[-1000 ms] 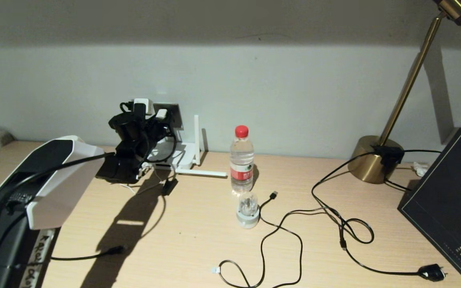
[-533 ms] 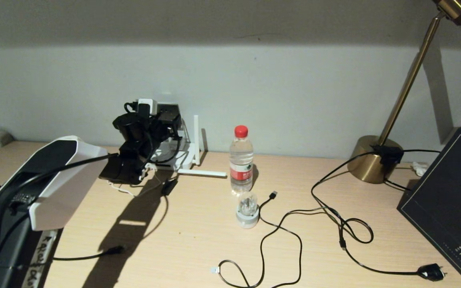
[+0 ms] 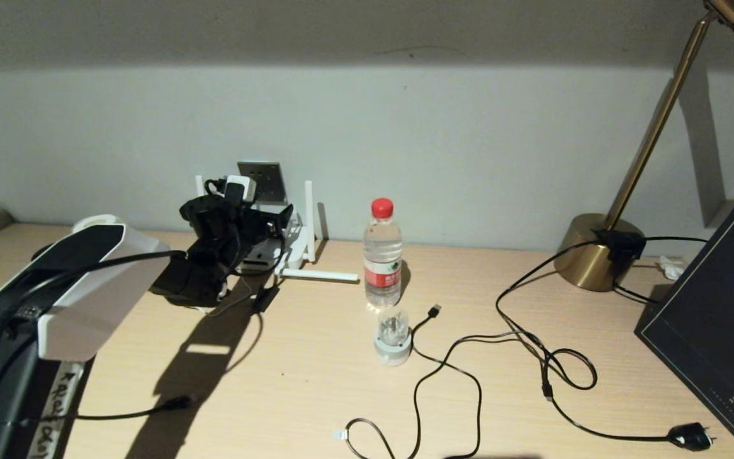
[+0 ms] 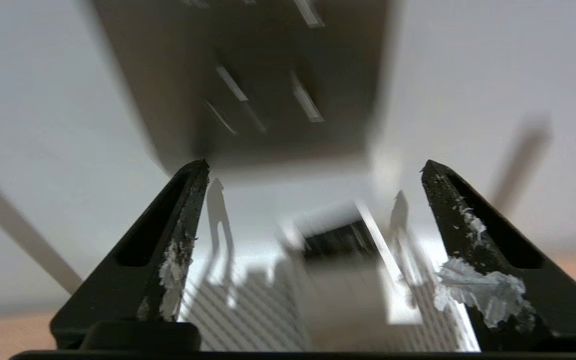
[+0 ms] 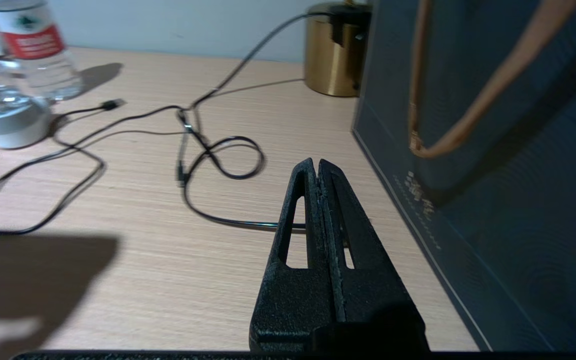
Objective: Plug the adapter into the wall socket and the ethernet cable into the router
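Your left hand [image 4: 313,172] is hanging spread and empty beside the grey metallic wall socket [image 3: 262,180]; the small white boxy adapter [image 3: 239,189] looks unplugged, both plug-ins probably pending; right hand [image 5: 317,167] closed, idle.

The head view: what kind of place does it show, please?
Probably a hotel room or home desk. A wooden desk stands against a plain wall with a wall socket, a brass lamp stands at the right, and a water bottle stands beside a router.

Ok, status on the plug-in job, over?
Left gripper open, facing wall socket. Holes empty; adapter blurred low in front, apparently ungripped. Right gripper shut, parked beside dark bag. Socket unobstructed.
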Controlling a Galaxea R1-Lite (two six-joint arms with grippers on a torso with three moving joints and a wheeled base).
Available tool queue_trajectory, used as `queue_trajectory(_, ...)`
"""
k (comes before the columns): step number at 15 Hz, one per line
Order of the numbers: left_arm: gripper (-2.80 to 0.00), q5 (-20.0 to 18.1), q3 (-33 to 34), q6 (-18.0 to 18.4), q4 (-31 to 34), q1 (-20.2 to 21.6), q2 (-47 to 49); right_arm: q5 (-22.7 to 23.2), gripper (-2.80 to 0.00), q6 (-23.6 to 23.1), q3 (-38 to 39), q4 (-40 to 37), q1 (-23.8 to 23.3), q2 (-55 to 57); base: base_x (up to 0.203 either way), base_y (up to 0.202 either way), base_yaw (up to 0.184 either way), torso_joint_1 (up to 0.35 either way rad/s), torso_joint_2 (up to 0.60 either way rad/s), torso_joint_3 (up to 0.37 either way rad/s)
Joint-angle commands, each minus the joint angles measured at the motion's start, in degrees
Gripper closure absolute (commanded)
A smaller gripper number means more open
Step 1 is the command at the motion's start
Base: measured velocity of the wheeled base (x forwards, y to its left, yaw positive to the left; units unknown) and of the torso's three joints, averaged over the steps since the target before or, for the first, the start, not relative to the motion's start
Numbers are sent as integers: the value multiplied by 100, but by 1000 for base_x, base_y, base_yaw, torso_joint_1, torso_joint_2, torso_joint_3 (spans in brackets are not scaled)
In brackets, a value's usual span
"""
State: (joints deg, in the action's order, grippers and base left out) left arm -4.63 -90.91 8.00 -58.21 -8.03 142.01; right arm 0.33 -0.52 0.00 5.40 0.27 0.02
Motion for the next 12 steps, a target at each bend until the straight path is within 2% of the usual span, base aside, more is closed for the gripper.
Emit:
queue_trajectory(1, -280, -25, 541, 62, -81, -5, -315, 2, 0, 0, 202, 5, 8, 6, 0, 0, 0, 0, 0, 0)
queue_trajectory(3, -280, -81, 864, 104, -102, 11, -430, 2, 0, 0, 202, 5, 8, 6, 0, 0, 0, 0, 0, 0)
queue_trajectory(8, -280, -30, 856, 96, -103, 12, -356, 2, 0, 0, 202, 8, 8, 6, 0, 0, 0, 0, 0, 0)
queue_trajectory(9, 0, -31, 856, 96, -96, 29, -342, 2, 0, 0, 202, 5, 8, 6, 0, 0, 0, 0, 0, 0)
queue_trajectory(12, 0, -39, 856, 96, -103, 83, -288, 2, 0, 0, 202, 5, 8, 6, 0, 0, 0, 0, 0, 0)
